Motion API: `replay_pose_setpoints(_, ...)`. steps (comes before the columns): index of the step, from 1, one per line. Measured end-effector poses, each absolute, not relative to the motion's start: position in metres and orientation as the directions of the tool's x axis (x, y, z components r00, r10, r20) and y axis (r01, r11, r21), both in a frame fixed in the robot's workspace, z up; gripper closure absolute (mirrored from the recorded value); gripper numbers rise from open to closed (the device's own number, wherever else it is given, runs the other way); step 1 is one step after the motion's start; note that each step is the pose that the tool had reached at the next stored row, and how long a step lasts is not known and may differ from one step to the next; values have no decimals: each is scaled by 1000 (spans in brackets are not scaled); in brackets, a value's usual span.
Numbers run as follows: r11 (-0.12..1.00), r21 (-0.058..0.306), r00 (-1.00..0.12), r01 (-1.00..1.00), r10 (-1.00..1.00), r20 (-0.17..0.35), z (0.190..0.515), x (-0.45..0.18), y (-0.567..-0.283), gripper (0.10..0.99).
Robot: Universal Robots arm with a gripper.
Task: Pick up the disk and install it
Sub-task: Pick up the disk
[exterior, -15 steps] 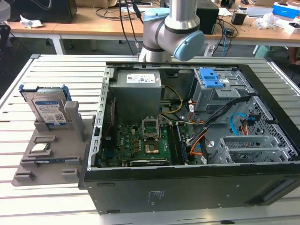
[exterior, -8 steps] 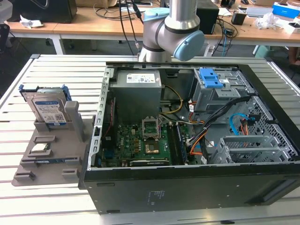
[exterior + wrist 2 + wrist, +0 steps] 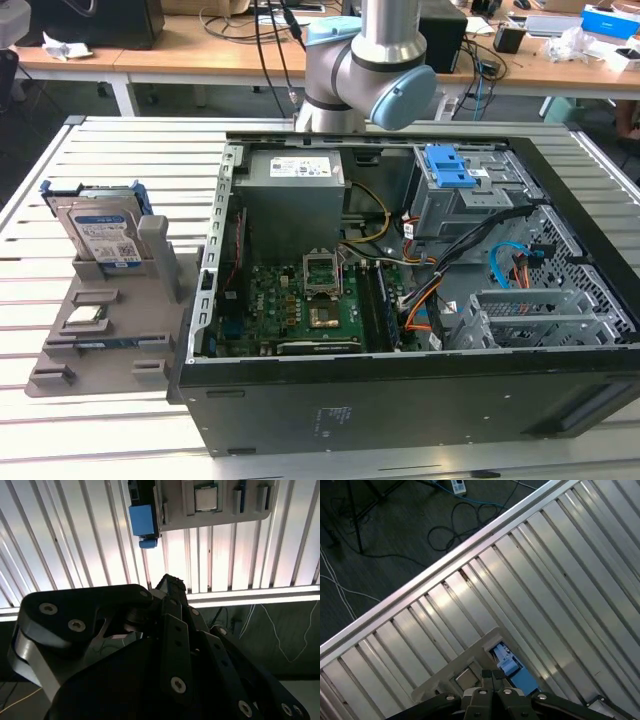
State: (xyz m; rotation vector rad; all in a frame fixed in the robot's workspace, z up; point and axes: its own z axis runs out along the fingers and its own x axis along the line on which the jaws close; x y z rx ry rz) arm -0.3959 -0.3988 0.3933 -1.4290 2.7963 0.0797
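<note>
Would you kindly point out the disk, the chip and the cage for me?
disk (image 3: 103,235): exterior view, on its label.
chip (image 3: 206,498): second wrist view, on its metal lid.
cage (image 3: 440,210): exterior view, on its grey wall below the latch.

The black gripper (image 3: 171,587) above a slatted bench (image 3: 75,540); beyond, the blue-framed disk (image 3: 142,520) and a processor chip (image 3: 206,498) in a grey holder (image 3: 220,521).

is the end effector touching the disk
Apart. In the second wrist view, bare table slats show between the end effector and the disk.
</note>
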Motion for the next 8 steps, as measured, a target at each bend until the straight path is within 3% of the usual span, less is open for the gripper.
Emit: replay_pose_setpoints(8,517,45,-519,-855,-855,-23,393,-396,-399,980)
